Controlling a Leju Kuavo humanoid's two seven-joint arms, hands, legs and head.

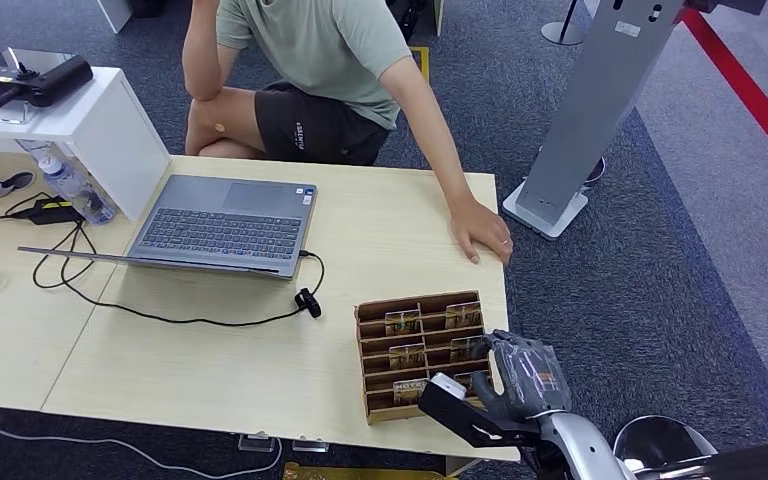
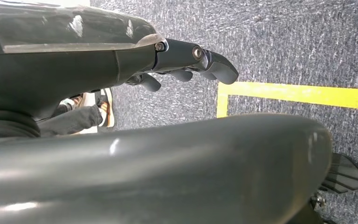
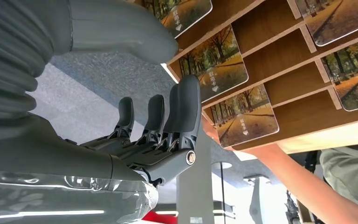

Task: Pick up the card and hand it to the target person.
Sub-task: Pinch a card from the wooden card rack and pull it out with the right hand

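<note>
- The cards (image 1: 403,321) stand in the slots of a wooden card rack (image 1: 370,335) near the front right corner of the light wooden table (image 1: 210,360); each card carries an autumn tree-lined path picture. Several are visible across the rack's rows.
- In the right wrist view the same cards (image 3: 213,69) sit slotted in the rack's stepped compartments (image 3: 279,51), with none lifted out.
- The right hand (image 1: 522,372) is at the rack's right end, over its lower rows. In the right wrist view its fingers (image 3: 186,109) are extended and apart, the thumb (image 3: 121,32) separate from them, and it holds nothing; the fingertips come close to the cards at the rack's edge, though I cannot tell whether they touch one.
- The left hand (image 2: 186,65) hangs over the grey carpet (image 2: 284,42) with a yellow line (image 2: 303,93); its fingers are loosely curled, and nothing is seen in them.
- A person (image 1: 330,60) in a green shirt sits behind the table, one hand (image 1: 480,232) flat on the tabletop near the right edge, well beyond the rack.
- An open laptop (image 1: 225,222) lies left of the rack, with a black cable (image 1: 160,315) trailing across the table.
- A white box (image 1: 90,125) stands at the table's far left.
</note>
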